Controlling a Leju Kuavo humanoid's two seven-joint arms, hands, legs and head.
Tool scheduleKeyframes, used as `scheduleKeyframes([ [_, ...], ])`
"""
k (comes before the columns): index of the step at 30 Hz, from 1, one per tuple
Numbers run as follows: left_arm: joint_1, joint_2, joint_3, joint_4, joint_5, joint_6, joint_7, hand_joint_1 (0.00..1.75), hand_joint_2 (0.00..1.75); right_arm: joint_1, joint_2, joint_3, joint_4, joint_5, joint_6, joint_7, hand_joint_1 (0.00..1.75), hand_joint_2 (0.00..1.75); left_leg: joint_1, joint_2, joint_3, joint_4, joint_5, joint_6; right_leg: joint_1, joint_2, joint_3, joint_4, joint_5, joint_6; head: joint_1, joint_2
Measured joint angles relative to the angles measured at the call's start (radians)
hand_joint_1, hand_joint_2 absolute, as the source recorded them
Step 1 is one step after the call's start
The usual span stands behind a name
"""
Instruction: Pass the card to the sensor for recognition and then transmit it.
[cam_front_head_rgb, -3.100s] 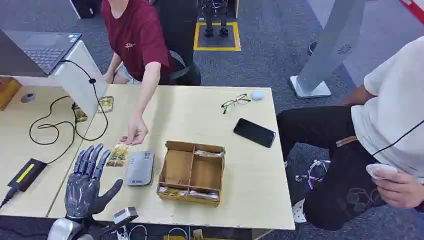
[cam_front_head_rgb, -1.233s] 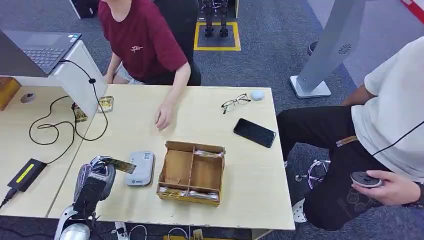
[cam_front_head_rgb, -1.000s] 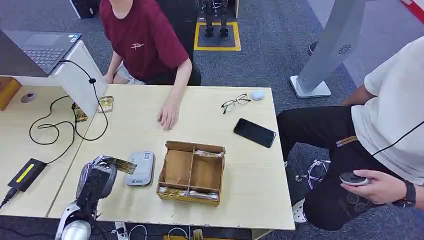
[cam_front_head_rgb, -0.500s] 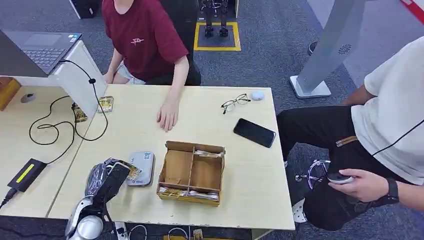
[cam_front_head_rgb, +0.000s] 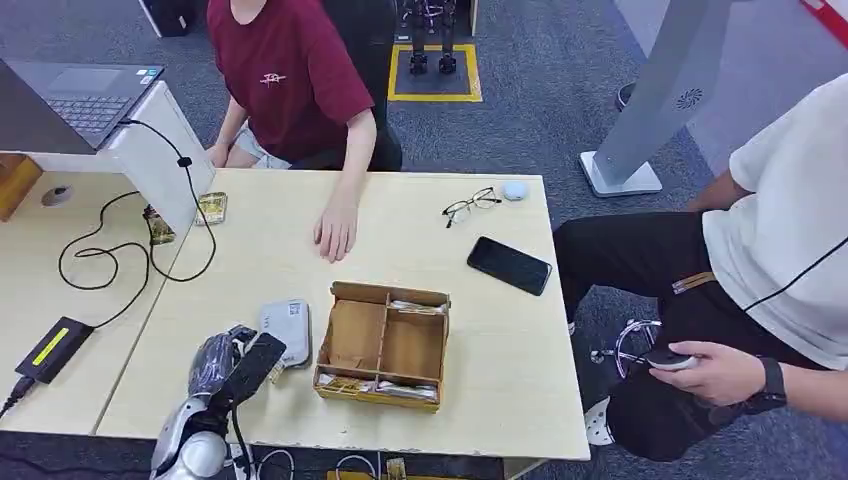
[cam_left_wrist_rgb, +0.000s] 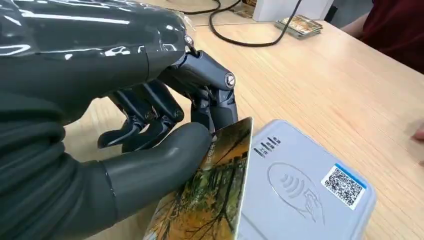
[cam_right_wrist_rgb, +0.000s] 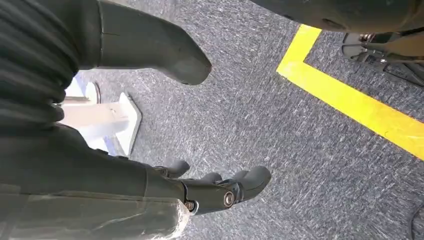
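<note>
Left hand (cam_front_head_rgb: 232, 364) at tabletop (cam_front_head_rgb: 500, 370) front-left, gripped card (cam_left_wrist_rgb: 210, 200) between thumb (cam_left_wrist_rgb: 155, 170) and fingers (cam_left_wrist_rgb: 220, 107). Card held tilted on edge, its long side touching or just over near edge of grey card reader (cam_left_wrist_rgb: 300, 192); contact hard to confirm. In head view, reader (cam_front_head_rgb: 286, 322) lay flat just left of wooden box (cam_front_head_rgb: 383, 345), partly covered by hand. Reader face showed contactless symbol and QR sticker. Card printed with autumn-coloured tree picture.

Right hand (cam_right_wrist_rgb: 220, 192) hung over grey carpet (cam_right_wrist_rgb: 280, 130) near yellow floor stripe (cam_right_wrist_rgb: 350, 107), held nothing, fingers loosely curled with thumb apart.

Box divided into compartments, cards lying in front and rear slots. Person in red shirt (cam_front_head_rgb: 290, 80) sat at far side, hand (cam_front_head_rgb: 336, 235) flat on tabletop, well apart from reader. Glasses (cam_front_head_rgb: 470, 205), small white object (cam_front_head_rgb: 514, 190) and black phone (cam_front_head_rgb: 509, 265) lay at right far part. Second person in white shirt (cam_front_head_rgb: 790, 220) sat right, held small device (cam_front_head_rgb: 668, 360). Laptop (cam_front_head_rgb: 80, 95), black cable (cam_front_head_rgb: 120, 250) and stack of cards (cam_front_head_rgb: 211, 207) at left.
</note>
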Motion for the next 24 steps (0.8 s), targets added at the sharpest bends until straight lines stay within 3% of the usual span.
scheduleKeyframes([
  [14, -0.008, -0.014, 0.0, 0.028, -0.011, 0.005, -0.003, 1.75, 1.75, -0.002, 0.001, 0.003, 0.0, 0.007, -0.001, 0.004, 0.0, 1.75, 0.0, 0.0, 0.0, 0.0, 0.001, 0.001, 0.0, 0.0, 0.001, 0.0, 0.0, 0.0, 0.0, 0.0],
  [18, -0.003, -0.014, 0.002, 0.026, 0.048, 0.002, -0.07, 1.75, 1.75, -0.002, 0.001, 0.004, 0.0, 0.007, -0.005, 0.004, 0.0, 1.75, 0.0, 0.0, 0.0, 0.0, 0.001, 0.001, 0.0, 0.0, 0.001, 0.0, 0.0, 0.0, 0.0, 0.0],
  [21, 0.023, -0.021, 0.008, -0.023, 0.17, -0.019, -0.154, 1.75, 1.75, 0.0, 0.001, 0.004, 0.0, 0.005, -0.011, 0.002, 0.0, 1.75, 0.0, 0.0, 0.0, 0.0, 0.001, 0.001, 0.0, 0.0, 0.0, 0.0, 0.0, 0.0, 0.0, 0.0],
  [24, 0.035, -0.024, 0.008, -0.064, 0.202, -0.028, -0.165, 1.75, 1.75, 0.0, 0.001, 0.004, 0.0, 0.005, -0.013, 0.002, 0.0, 1.75, 0.0, 0.0, -0.001, 0.0, 0.001, 0.001, 0.0, 0.0, 0.0, 0.0, 0.0, 0.0, 0.0, 0.0],
])
